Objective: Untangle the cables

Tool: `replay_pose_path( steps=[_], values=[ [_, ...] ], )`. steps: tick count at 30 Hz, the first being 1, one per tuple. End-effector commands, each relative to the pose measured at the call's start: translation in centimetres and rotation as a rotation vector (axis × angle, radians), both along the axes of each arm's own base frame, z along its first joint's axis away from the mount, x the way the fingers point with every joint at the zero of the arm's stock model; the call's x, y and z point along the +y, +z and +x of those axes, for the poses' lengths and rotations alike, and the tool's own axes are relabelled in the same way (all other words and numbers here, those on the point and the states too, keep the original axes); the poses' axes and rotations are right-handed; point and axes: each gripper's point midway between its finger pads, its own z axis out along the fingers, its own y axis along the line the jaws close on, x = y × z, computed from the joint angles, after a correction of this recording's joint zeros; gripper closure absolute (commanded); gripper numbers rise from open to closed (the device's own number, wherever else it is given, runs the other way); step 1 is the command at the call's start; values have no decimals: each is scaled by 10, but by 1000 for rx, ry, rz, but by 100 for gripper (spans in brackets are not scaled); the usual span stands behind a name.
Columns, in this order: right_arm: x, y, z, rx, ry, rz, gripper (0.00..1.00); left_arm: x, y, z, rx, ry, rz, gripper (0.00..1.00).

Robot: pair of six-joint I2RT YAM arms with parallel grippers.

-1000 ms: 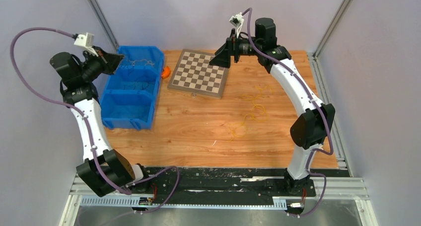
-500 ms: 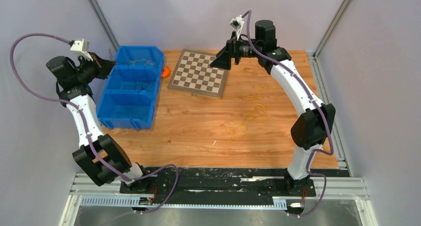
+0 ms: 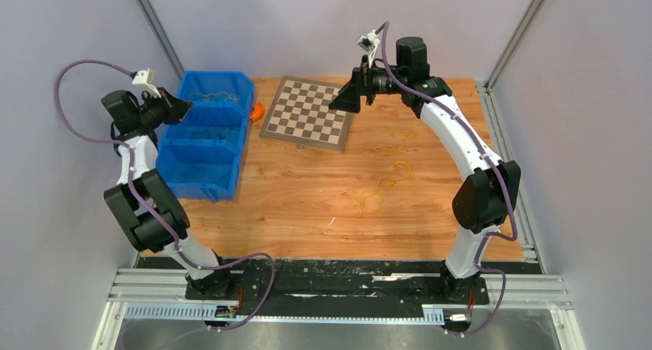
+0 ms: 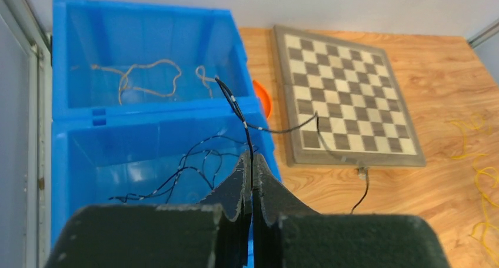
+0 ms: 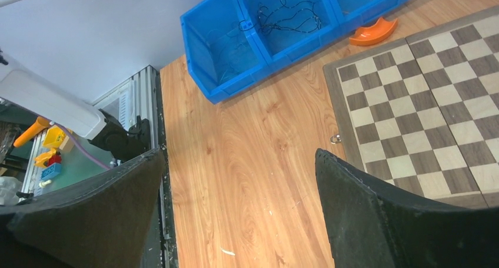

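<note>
My left gripper [image 3: 183,107] hangs over the blue bin's left rim. In the left wrist view it [image 4: 252,157] is shut on a thin black cable [image 4: 236,106]. That cable rises from the jaws, crosses the bin wall and the chessboard's corner, and ends in the air. More black cables [image 4: 176,162] lie in the bin's middle compartment and tan ones [image 4: 147,79] in the far one. Loose yellow cables [image 3: 392,173] lie on the table at centre right. My right gripper [image 3: 347,100] is open and empty above the chessboard; its wrist view [image 5: 238,156] shows bare wood between the fingers.
The blue three-compartment bin [image 3: 231,173] stands at the table's left. A chessboard [image 3: 307,111] lies at the back centre. A small orange dish [image 3: 256,111] sits between them. Grey walls enclose the table on three sides.
My left arm has folded back toward the left wall, and its gripper now sits much lower at the bin's rim. The right gripper has barely moved.
</note>
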Motion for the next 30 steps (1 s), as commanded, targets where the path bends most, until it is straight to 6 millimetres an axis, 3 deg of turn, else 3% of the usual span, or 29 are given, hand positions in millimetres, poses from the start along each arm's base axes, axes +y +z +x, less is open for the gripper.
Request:
replay_pose_path(
  steps=[1,5,11,12,14,19,20,22,24,26,30],
  values=[
    [-14,22,-11,-72,-18,5,3,15,-34,20,7,32,68,100],
    [-23,18,-11,-68,-36,-9,3,30,-60,26,63,85,101,100],
    [-32,12,-14,-67,-45,-25,3,53,-67,29,101,190,167,96],
    [-33,12,-14,-68,-49,-27,3,54,-64,30,95,185,186,79],
    [-35,12,-13,-73,-52,-31,3,49,-66,25,133,149,185,58],
    [-47,6,-9,-55,-89,-49,3,36,-44,15,111,78,207,33],
    [-52,3,-6,-46,-107,-55,3,32,-36,12,93,65,223,22],
    [-64,-8,1,-62,-140,-88,3,23,-22,6,61,35,233,14],
    [-78,-28,7,-71,-178,-156,3,15,-10,0,45,10,255,8],
    [-94,-62,9,-93,-200,-291,4,-4,-4,-7,41,-52,302,2],
    [-136,-156,1,-52,-179,-639,10,-60,0,-24,22,-211,400,0]
  ],
)
